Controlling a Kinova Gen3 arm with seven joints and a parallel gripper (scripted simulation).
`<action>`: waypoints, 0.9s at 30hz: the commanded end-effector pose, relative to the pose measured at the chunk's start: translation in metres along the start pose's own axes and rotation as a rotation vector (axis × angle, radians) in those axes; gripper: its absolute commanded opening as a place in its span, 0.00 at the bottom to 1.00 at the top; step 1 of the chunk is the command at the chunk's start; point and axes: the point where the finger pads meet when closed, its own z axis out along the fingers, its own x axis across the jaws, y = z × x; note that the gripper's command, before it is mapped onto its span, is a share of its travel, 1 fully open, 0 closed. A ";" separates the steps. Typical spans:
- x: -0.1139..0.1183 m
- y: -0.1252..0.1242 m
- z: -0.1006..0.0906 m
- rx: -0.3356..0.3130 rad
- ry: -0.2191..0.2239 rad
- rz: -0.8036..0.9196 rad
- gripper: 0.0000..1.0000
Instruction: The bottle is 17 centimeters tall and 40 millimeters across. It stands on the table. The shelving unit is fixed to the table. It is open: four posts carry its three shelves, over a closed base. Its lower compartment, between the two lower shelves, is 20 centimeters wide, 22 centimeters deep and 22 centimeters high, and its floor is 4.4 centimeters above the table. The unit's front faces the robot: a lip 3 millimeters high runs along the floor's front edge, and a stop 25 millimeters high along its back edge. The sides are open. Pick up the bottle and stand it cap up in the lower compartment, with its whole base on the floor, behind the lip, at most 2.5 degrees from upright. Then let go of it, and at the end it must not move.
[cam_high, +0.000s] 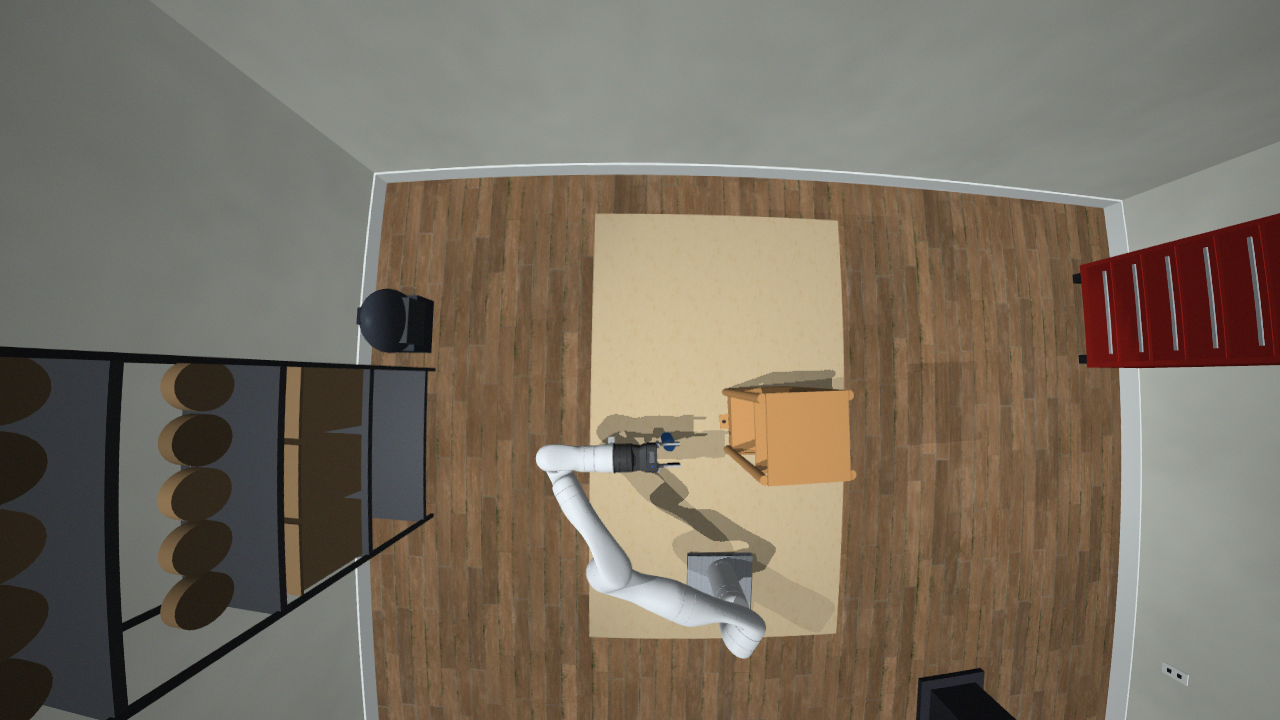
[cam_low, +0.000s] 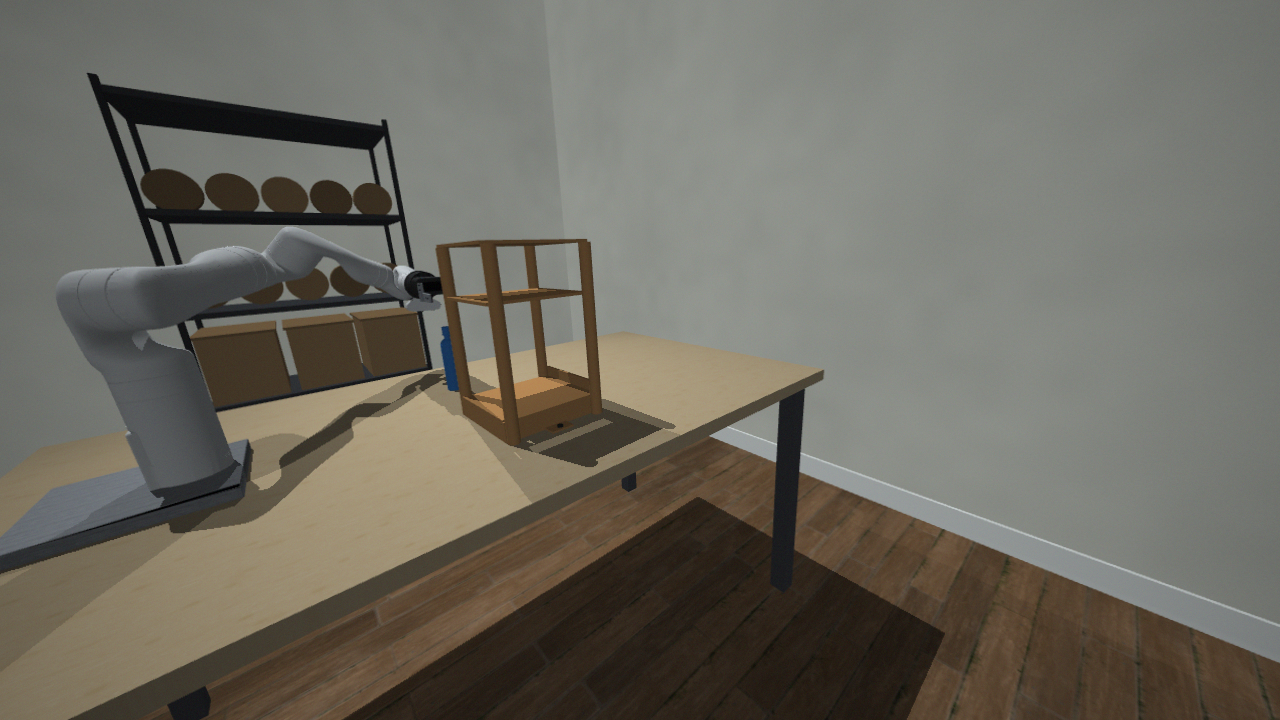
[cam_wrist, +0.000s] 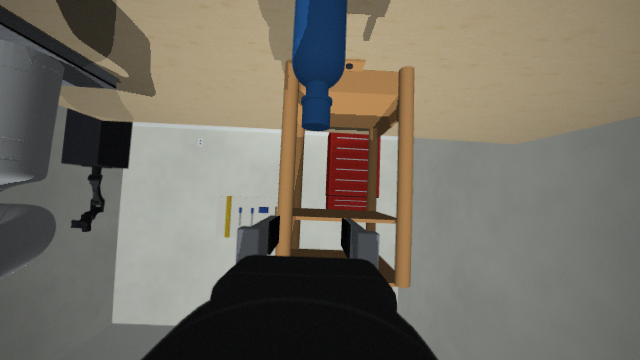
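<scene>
The blue bottle (cam_high: 667, 439) (cam_low: 449, 358) (cam_wrist: 320, 52) stands upright, cap up, on the table in front of the shelving unit. Its lower part is outside the wrist view. My gripper (cam_high: 677, 454) (cam_wrist: 310, 230) is open and empty, level, with its fingers pointing toward the unit. It is higher than the bottle's cap; from above, the bottle shows beside and partly under one finger. In the exterior view a post hides the fingertips. The orange-brown shelving unit (cam_high: 810, 438) (cam_low: 500, 358) (cam_wrist: 406, 175) has nothing standing in its lower compartment.
The middle shelf (cam_low: 528, 294) (cam_wrist: 345, 215) spans the posts, and the top shelf lies above it. The front posts stand beyond the bottle. The robot's base plate (cam_high: 702, 564) (cam_low: 98, 510) is at one end of the table (cam_high: 716, 295) (cam_low: 358, 501).
</scene>
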 end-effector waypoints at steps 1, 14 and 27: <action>0.000 -0.002 -0.001 -0.006 0.002 0.001 1.00; 0.000 -0.011 -0.001 -0.006 0.001 0.001 1.00; 0.000 -0.035 -0.001 -0.006 0.001 0.001 1.00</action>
